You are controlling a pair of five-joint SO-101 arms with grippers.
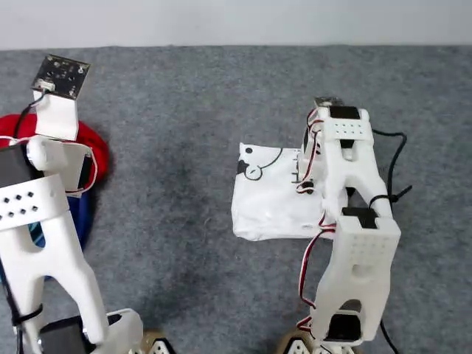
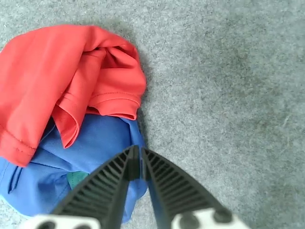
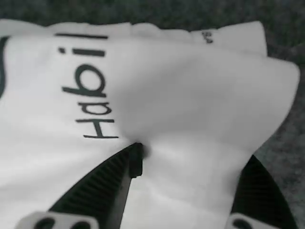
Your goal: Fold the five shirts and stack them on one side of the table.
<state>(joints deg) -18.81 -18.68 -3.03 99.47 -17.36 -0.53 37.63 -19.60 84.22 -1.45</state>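
Note:
A folded white shirt (image 1: 269, 199) with black print lies mid-table. My right arm (image 1: 354, 221) stands over its right edge. My right gripper (image 3: 193, 167) is open, one fingertip (image 3: 135, 157) pressing into the white shirt (image 3: 190, 95) while cloth drapes over the other finger (image 3: 259, 191). At the table's left edge a red shirt (image 1: 94, 151) lies crumpled on a blue shirt (image 1: 82, 214), under my left arm (image 1: 44, 206). My left gripper (image 2: 139, 155) is shut and empty, hanging over the blue shirt (image 2: 95, 143) beside the red shirt (image 2: 57, 71). A green scrap (image 2: 76, 179) peeks from under the blue.
Grey carpet-like table surface (image 1: 177, 103) stretches bare between the two arms and along the far side. A black cable (image 1: 398, 158) loops beside the right arm. The white wall edge (image 1: 236, 22) runs along the back.

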